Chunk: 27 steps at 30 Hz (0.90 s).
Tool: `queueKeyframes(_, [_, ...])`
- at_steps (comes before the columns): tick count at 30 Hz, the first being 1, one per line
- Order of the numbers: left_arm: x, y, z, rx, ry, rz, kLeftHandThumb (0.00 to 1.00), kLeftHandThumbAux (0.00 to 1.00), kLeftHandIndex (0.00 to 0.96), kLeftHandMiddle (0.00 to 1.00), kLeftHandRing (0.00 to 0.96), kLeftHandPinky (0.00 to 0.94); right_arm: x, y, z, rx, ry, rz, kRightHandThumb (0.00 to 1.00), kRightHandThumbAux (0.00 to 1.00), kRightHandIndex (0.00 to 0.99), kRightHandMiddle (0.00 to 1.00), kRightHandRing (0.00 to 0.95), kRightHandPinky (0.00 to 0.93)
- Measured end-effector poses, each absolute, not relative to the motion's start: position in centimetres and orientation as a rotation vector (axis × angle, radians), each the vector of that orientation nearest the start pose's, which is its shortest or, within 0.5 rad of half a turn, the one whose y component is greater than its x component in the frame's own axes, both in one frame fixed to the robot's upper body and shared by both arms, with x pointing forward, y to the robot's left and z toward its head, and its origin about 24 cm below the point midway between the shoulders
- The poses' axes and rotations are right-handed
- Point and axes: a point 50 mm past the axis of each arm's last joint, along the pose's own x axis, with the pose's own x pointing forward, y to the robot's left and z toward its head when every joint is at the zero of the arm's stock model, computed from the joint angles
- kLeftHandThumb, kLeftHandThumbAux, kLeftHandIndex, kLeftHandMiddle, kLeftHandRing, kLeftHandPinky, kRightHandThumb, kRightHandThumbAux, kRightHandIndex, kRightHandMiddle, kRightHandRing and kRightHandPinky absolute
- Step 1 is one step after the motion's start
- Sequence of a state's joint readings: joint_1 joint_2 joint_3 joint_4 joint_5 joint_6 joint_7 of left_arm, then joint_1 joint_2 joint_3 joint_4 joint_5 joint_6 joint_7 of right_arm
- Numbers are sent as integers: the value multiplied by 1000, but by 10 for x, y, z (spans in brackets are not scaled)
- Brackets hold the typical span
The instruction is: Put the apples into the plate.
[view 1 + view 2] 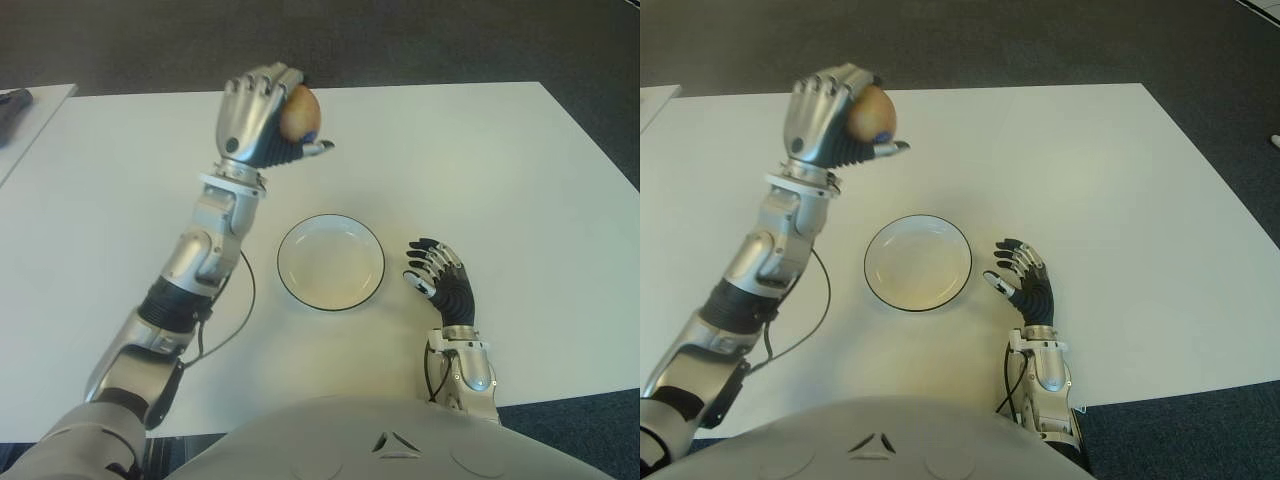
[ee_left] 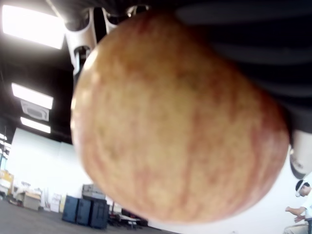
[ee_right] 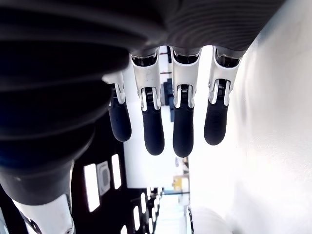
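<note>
While my left robot hand [image 1: 262, 115] grips the apple [image 1: 300, 112] at 11 o'clock, plate [image 1: 330, 262] is empty; right robot hand [image 1: 440, 280] open, idle at its 3 o'clock.

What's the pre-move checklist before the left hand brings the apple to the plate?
1. Grasp: left hand has its fingers curled around the apple; the left wrist view shows it filling the palm. Ok.
2. Apple over plate: not ok. The hand shows beyond the plate, toward the table's far edge.
3. Plate free: nothing lies in it. Ok.
4. Right hand clear: it shows beside the plate on its right, fingers open, not over it. Ok.
5. Path: bare white table between hand and plate. Ok.
6. Height of apple above table: well clear of it, but by how much, cannot tell.
</note>
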State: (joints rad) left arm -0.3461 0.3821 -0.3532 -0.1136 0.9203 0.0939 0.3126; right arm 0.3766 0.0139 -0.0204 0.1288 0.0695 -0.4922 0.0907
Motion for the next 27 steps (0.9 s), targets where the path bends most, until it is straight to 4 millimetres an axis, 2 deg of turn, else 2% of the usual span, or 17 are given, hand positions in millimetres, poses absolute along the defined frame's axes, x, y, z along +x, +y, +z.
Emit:
queueKeyframes(4, [282,108,137,1204,-651,53,754,692,444,891,861,839,159,-170,-15,44,-8,-67,601,757,271,328,335,366])
queueKeyframes(11, [277,96,127,1186,-637,-13,754,692,444,889,860,839,160,-170,-15,44,-8,-68,627,763,281,336,339,355])
queueKeyframes(16, [268,88,110,1167,-581,-87,754,692,444,882,860,836,160,-170,-15,47,-9,-70,639,762,285,332,335,352])
queueKeyframes(27, [255,84,80,1150,-482,-173,753,692,444,872,861,841,160,-169,-15,47,-8,-71,628,759,294,331,339,370])
